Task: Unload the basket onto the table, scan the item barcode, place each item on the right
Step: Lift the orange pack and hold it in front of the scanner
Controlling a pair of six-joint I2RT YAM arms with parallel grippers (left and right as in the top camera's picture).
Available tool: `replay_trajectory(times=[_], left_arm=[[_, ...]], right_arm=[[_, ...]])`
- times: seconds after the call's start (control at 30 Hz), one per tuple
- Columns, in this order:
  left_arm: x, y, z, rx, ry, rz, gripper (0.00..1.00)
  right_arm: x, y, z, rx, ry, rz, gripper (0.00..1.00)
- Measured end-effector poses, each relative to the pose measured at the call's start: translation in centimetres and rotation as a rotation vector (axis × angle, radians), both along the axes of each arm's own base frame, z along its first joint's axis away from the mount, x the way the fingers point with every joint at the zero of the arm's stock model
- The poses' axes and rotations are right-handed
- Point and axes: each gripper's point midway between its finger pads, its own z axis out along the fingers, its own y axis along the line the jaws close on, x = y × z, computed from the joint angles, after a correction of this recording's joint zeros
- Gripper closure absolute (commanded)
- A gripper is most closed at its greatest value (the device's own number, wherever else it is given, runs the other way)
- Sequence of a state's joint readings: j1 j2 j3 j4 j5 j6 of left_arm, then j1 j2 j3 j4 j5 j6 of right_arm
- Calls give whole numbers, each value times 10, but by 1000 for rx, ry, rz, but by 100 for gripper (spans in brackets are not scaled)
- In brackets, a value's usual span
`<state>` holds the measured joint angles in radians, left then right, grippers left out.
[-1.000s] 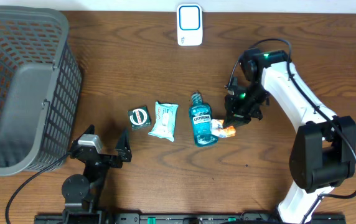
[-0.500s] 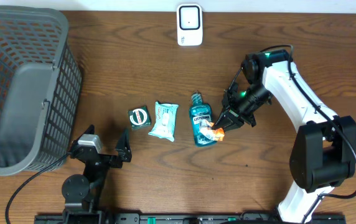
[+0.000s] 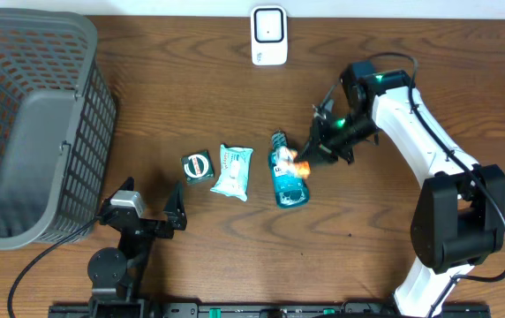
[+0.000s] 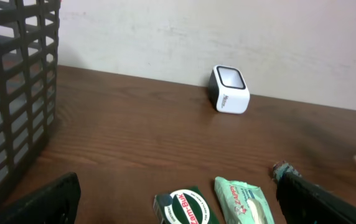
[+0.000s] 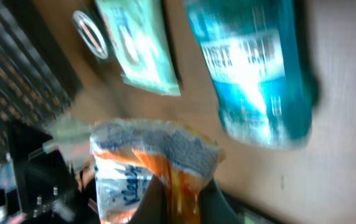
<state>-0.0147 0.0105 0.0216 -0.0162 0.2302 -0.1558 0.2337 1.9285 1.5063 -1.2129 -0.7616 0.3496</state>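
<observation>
The right gripper, jaws clamped on the orange-and-white packet, had carried it left and farther, over the blue bottle, well short of the scanner; the left gripper stayed spread wide, near left.

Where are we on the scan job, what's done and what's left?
Done: the orange-and-white packet is picked up, clamped in the shut right jaws. In hand: it hangs over the mouthwash bottle, well short of the scanner. Left: carry it there and show its barcode, which I cannot make out. The left jaws stand open, idle.
</observation>
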Motion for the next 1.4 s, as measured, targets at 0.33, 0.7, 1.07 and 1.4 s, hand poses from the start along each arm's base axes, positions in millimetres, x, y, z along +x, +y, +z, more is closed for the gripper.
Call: replay_trajectory(times=[0.33,0.7,1.07,1.4], left_arm=[[0,0,0,0,0,0,2],[0,0,0,0,0,0,2],[0,0,0,0,0,0,3],[0,0,0,0,0,0,2]], right_arm=[[92,20,-1,-45,-536,62,99],[200,16,44,-296,-1138,-8,99],[284,36,51,-315,-1611,-97,99],[323,45,21,-318,-1749,-152,99]])
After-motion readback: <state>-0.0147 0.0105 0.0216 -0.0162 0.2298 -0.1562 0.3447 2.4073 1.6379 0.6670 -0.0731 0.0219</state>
